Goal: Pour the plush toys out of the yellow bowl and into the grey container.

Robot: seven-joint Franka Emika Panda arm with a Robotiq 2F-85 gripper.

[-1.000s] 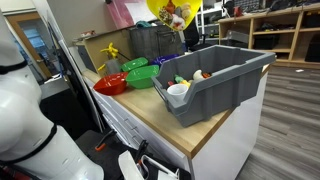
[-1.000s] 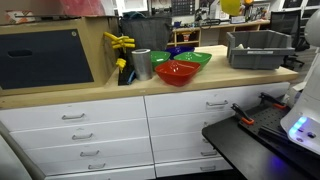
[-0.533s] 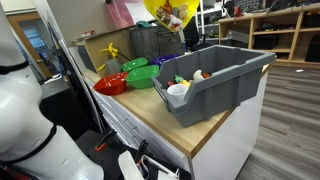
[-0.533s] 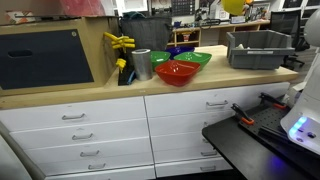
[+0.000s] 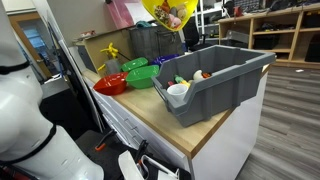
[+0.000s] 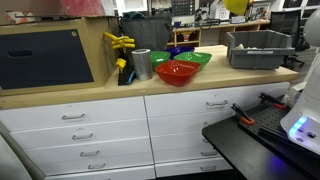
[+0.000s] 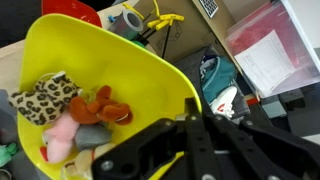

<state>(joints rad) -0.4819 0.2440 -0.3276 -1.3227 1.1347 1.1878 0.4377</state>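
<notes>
The yellow bowl (image 5: 160,8) hangs tilted high above the counter, behind the grey container (image 5: 225,80), its opening facing the camera. In the wrist view the yellow bowl (image 7: 110,55) fills the left half of the frame, and my gripper (image 7: 192,106) is shut on its rim at the lower right. Plush toys lie inside: a leopard-print one (image 7: 46,98), an orange one (image 7: 103,105), a pink one (image 7: 60,136). The plush toys (image 5: 173,14) also show in an exterior view. The bowl (image 6: 236,6) sits at the top edge above the container (image 6: 260,48).
A white cup (image 5: 178,90) and a small orange thing (image 5: 201,74) lie in the grey container. A red bowl (image 5: 110,85) and green bowls (image 5: 141,75) stand on the wooden counter (image 5: 160,125). A silver cup (image 6: 141,64) and a dark basket (image 5: 150,42) are nearby.
The yellow bowl has shifted slightly and tipped a little further, with the gripper still shut on its rim. Everything on the counter is unmoved.
</notes>
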